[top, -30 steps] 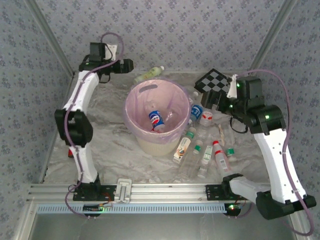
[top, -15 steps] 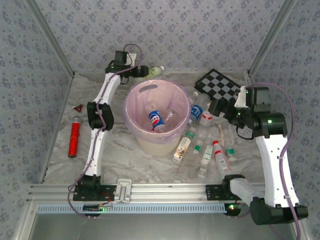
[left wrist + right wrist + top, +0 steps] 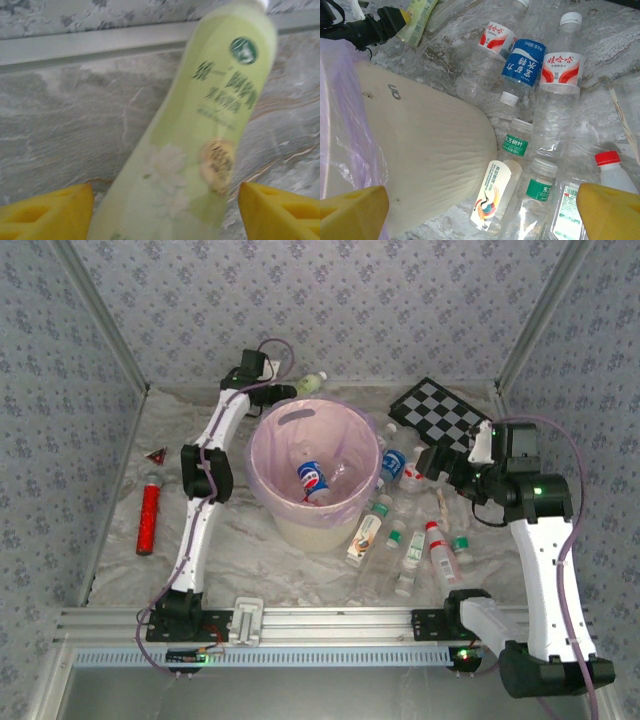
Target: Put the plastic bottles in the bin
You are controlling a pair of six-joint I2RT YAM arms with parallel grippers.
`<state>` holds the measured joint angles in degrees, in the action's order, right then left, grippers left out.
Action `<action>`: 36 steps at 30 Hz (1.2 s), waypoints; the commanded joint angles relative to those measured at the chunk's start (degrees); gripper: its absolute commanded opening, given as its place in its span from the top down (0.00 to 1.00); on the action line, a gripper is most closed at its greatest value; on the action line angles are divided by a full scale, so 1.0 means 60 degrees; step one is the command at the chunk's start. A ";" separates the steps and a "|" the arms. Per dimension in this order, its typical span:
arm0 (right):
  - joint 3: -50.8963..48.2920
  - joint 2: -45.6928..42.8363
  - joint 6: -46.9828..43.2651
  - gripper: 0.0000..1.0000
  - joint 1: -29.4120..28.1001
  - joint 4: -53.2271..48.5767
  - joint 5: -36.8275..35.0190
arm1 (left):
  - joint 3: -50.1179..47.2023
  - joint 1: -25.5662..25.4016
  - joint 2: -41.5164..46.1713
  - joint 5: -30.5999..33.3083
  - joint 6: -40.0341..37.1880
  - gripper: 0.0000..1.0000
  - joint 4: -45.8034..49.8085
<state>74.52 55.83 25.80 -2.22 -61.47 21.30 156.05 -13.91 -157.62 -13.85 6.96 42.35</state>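
- While its fingers [image 3: 50, 212] are spread, the left gripper [image 3: 165, 217] is set around a green bottle [image 3: 200, 130] behind the bin [image 3: 310, 530].
- The right gripper [image 3: 482, 210] is held spread above bottles [image 3: 525, 67] right of the bin.

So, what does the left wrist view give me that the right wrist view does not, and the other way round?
The left wrist view adds the label of the pale green bottle up close, with its round dark logo and white flower, and the metal rail behind. The right wrist view adds the cream wall of the bin, its pink bag, and the clear bottles heaped beside it. Both share that green bottle, the marbled table, and open yellow jaws at the bottom corners.
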 commanded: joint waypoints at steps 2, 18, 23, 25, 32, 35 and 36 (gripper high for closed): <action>-0.0094 -0.0204 0.0167 0.02 0.0051 0.0116 0.0237 | -0.0105 -0.0077 0.0028 0.0851 -0.0478 0.31 0.0932; -0.0525 -0.0467 0.0043 0.02 0.0078 0.0709 0.0345 | -0.7229 0.0190 0.4783 0.1840 -0.0377 0.49 -0.0496; -0.0749 -0.0371 -0.0089 0.02 0.0088 0.1058 0.0562 | -1.1596 0.0667 0.7462 0.1889 0.0430 0.50 -0.1854; -0.0825 -0.0328 -0.0157 0.02 0.0100 0.1199 0.0610 | -1.3348 0.0749 0.8667 0.2014 0.0696 0.50 -0.2227; -0.0950 -0.0181 -0.0258 0.02 0.0128 0.1578 0.0723 | -1.6823 0.0782 1.1872 0.2060 0.1194 0.37 -0.2386; -0.0950 -0.0056 -0.0301 0.02 0.0121 0.1679 0.0818 | -1.6754 0.1004 1.2608 0.2038 0.1005 0.23 -0.2073; -0.0950 -0.0035 -0.0302 0.02 0.0132 0.1730 0.0858 | -1.6634 0.1117 1.2749 0.1931 0.0945 0.20 -0.2047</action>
<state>69.08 55.33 25.43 -1.85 -52.56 24.93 54.57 -8.58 -84.36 -2.09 12.80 30.22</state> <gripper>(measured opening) 0.984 0.779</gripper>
